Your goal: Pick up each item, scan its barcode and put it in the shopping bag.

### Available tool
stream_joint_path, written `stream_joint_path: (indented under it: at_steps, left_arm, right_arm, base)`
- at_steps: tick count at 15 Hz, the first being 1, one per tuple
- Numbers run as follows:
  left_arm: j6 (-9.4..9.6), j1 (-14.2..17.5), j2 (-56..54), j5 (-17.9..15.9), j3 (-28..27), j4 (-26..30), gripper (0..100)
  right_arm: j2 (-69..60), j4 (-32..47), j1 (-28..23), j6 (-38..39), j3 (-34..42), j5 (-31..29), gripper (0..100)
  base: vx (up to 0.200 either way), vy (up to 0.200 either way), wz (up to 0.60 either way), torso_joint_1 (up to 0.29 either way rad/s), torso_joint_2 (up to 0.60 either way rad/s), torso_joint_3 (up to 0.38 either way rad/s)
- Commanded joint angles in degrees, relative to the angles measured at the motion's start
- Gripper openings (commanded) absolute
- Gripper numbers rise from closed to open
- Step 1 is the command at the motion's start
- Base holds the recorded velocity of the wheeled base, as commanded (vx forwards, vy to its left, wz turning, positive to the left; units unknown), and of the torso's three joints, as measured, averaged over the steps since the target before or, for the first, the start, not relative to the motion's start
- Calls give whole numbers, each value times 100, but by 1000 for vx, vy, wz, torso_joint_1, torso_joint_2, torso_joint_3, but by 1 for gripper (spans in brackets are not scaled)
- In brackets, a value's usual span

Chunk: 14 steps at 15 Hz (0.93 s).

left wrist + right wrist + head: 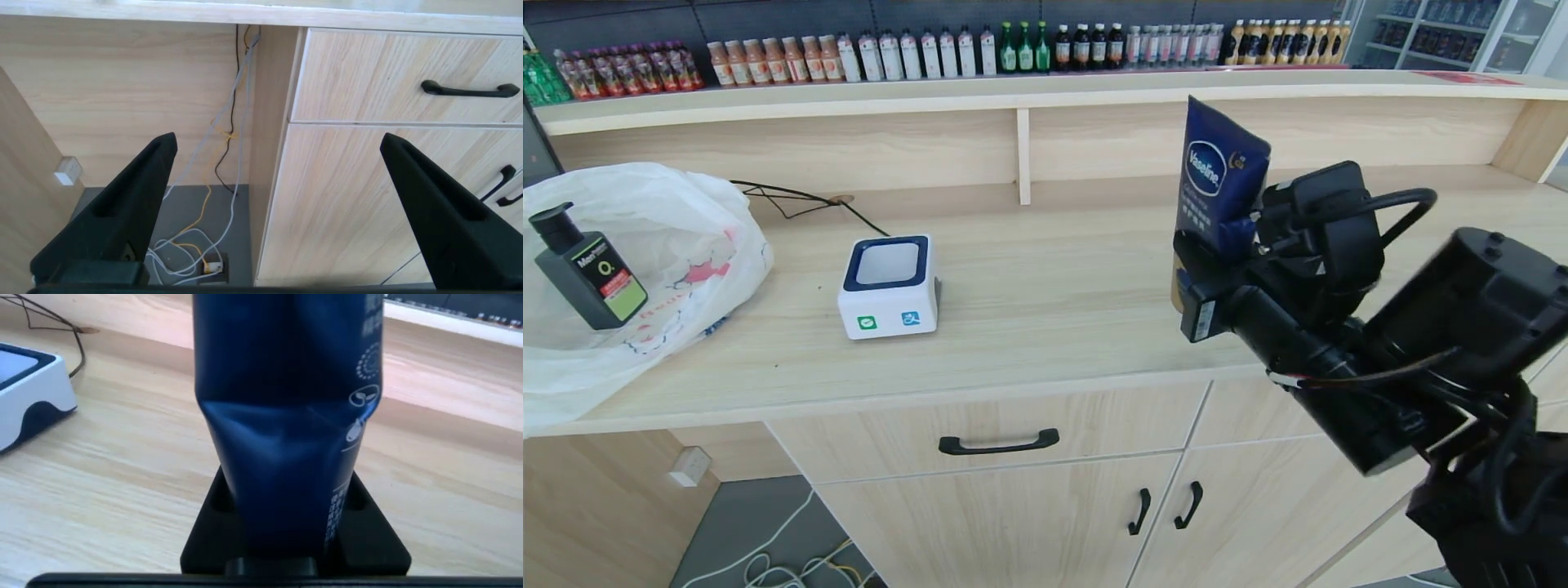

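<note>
Head view: you have one dark blue tube (1221,175) standing upright with its flat crimped end uppermost and a white oval mark on its face. It is held over the right part of the counter (1054,310), well apart from the scanner (889,286). Your right end effector (1217,261) is pinching the tube's lower half; the right wrist view shows the tube (286,416) creased inward just above the black fingers, with pale small print down one edge. There is one scanner: a white cube with a dark blue frame round a pale top window and two small coloured squares on its front. It sits near the counter's middle, with a black cable running off behind it. One white plastic shopping bag (686,220) lies crumpled at the counter's left end, its mouth open toward you. In it there is one item, a dark bottle (587,269) with a black pump cap and a green-and-red label, lying tilted. Your left end effector (278,143) is down in front of the cabinet below the counter. Its two black fingers are spread wide with nothing between them, and loose cables show on the floor beyond. Cabinet front: one drawer handle and two door handles, all black. A long row of bottles lines the shelf behind the counter.
</note>
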<state>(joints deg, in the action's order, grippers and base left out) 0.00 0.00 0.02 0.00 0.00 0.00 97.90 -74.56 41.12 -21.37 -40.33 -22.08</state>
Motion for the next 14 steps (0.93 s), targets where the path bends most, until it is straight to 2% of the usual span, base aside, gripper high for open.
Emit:
stream_joint_path:
  at_steps: [1,2,6,9,11,13,14]
  left_arm:
    - [0,0,-2,9,0,0,100]
    - [0,0,-2,0,0,0,100]
    - [0,0,-2,0,0,0,100]
    - [0,0,-2,0,0,0,100]
    - [0,0,-2,0,0,0,100]
    - [0,0,-2,0,0,0,100]
    - [0,0,-2,0,0,0,100]
  right_arm:
    - [-386,-120,195,-131,420,28,0]
    - [-412,-120,546,-139,447,-7,0]
    - [-421,-120,1188,-746,526,-7,0]
    - [-483,-120,1566,-1458,526,2,0]
    - [-500,-129,1627,-1827,526,10,0]
    - [-588,-129,1724,-2345,517,37,0]
    - [-685,-129,1944,-2794,543,37,0]
  base:
    - [0,0,0,0,0,0]
    - [0,0,0,0,0,0]
    - [0,0,0,0,0,0]
    - [0,0,0,0,0,0]
    - [0,0,0,0,0,0]
    - [0,0,0,0,0,0]
    - [0,0,0,0,0,0]
